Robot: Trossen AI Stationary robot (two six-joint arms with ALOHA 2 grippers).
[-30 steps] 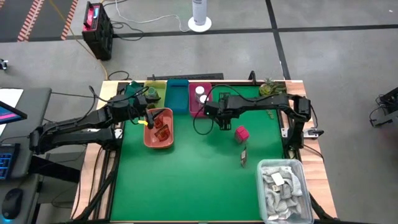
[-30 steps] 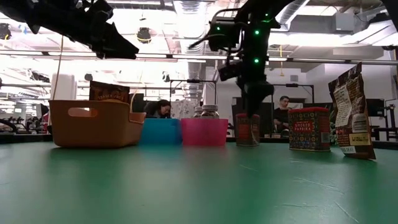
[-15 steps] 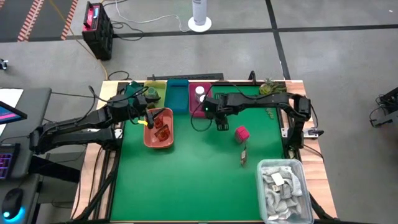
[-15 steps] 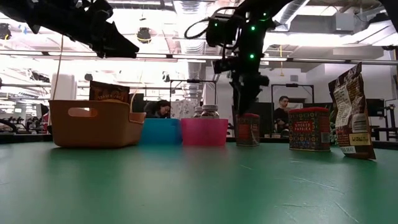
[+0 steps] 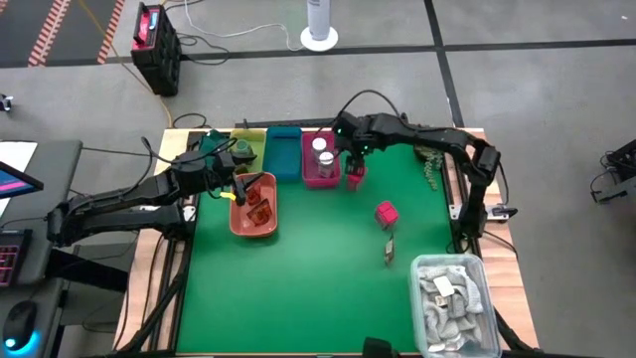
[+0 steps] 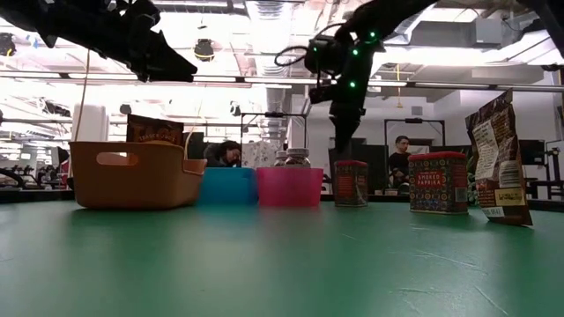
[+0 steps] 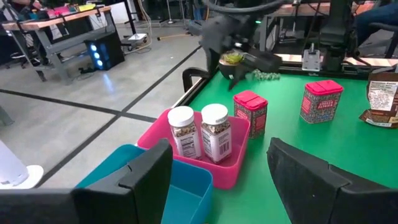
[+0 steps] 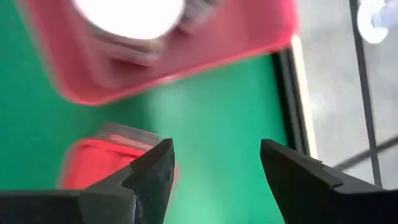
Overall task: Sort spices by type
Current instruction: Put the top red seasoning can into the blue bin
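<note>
My right gripper (image 5: pixel 350 164) (image 8: pixel 216 149) is open. It hovers just above a bright pink pack (image 6: pixel 351 182) (image 8: pixel 102 163) that stands upright on the green mat beside the pink tray (image 5: pixel 320 171). Two white-capped jars (image 7: pixel 202 129) stand in that tray. A second pink pack (image 5: pixel 386 212) and a red-brown sachet (image 5: pixel 390 247) stand farther toward the near right. My left gripper (image 5: pixel 238 189) (image 7: pixel 219 149) is open, above the orange tray (image 5: pixel 253 221), which holds red-brown sachets (image 5: pixel 258 202).
A blue tray (image 5: pixel 285 154) and a yellow-green tray (image 5: pixel 250 139) lie left of the pink tray along the far edge. A clear bin of pale grey rags (image 5: pixel 452 298) sits at the near right corner. The middle and near left of the mat (image 5: pixel 298 288) are bare.
My right gripper has risen off the pink pack by the pink tray and drawn toward the far edge. The pack stands where it was. My left arm has kept still.
</note>
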